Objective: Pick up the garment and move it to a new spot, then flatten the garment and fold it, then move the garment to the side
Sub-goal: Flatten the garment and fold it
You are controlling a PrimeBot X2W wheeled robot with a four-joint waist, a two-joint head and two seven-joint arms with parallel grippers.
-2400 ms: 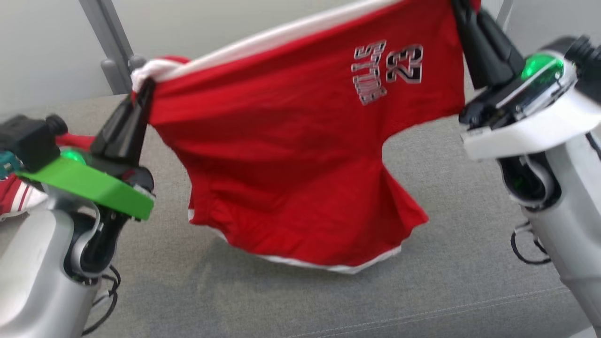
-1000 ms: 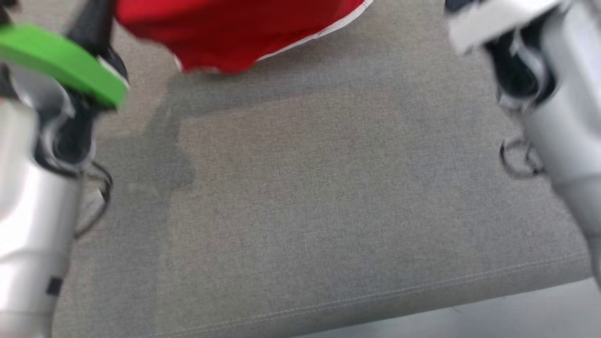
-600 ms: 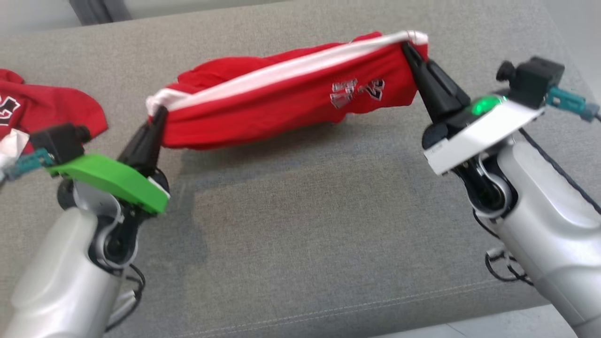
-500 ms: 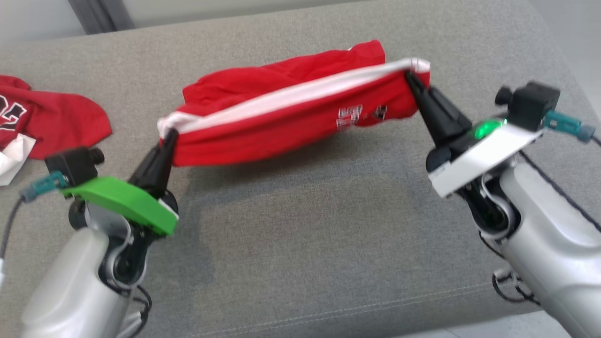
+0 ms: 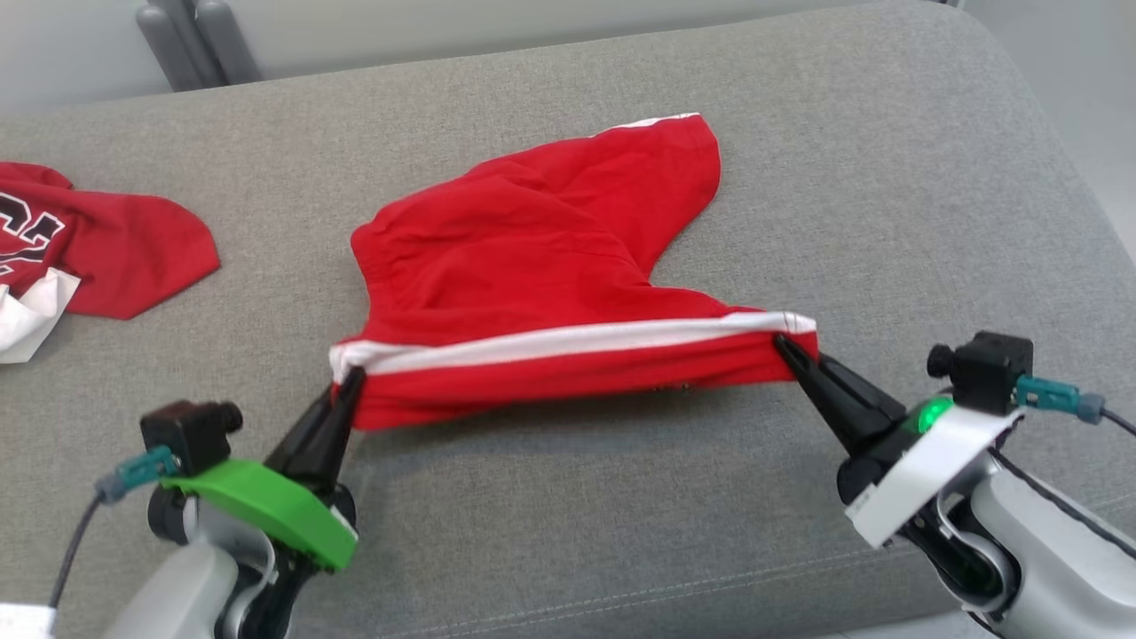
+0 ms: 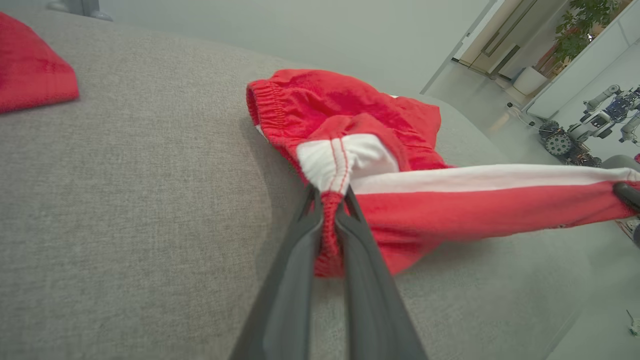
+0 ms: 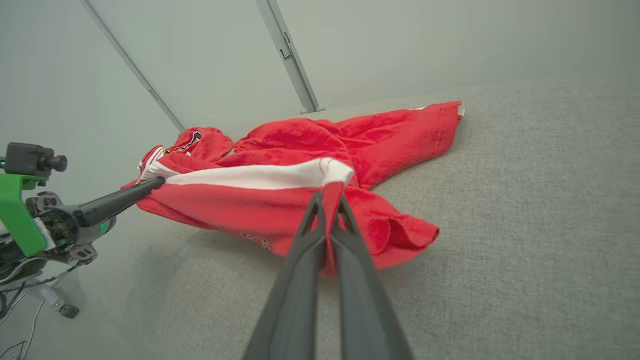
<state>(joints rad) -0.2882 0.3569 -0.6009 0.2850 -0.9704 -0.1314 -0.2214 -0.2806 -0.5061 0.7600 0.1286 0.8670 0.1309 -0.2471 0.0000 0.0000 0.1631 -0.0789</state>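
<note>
On the far left of the grey cushion (image 5: 621, 515) lies a second red cloth (image 5: 124, 253) with dark lettering, a white scrap (image 5: 27, 324) against its near edge, both well apart from the work. Next along, at the lower left of the head view, the left gripper (image 5: 353, 377) rises from a green bracket (image 5: 266, 513), its two dark fingers (image 6: 295, 260) pressed together on the left end of the garment (image 5: 532, 257). The left wrist view shows a bunched red-and-white fold pinched between them, just where the white band starts. The garment, red shorts with a white stripe (image 5: 568, 342), sits near the middle of the cushion. Its near edge, carrying the stripe, is pulled fairly taut between the two grippers and held a little off the cushion, casting a shadow below. The rest trails away behind and lies rumpled on the cushion, one leg reaching toward the far side. At the right end, the right gripper (image 5: 781, 342), mounted on a white bracket (image 5: 923, 475) with a green light (image 5: 932, 414) glowing, is clamped on the other corner of that striped edge. The right wrist view shows red cloth squeezed between its fingers.
</note>
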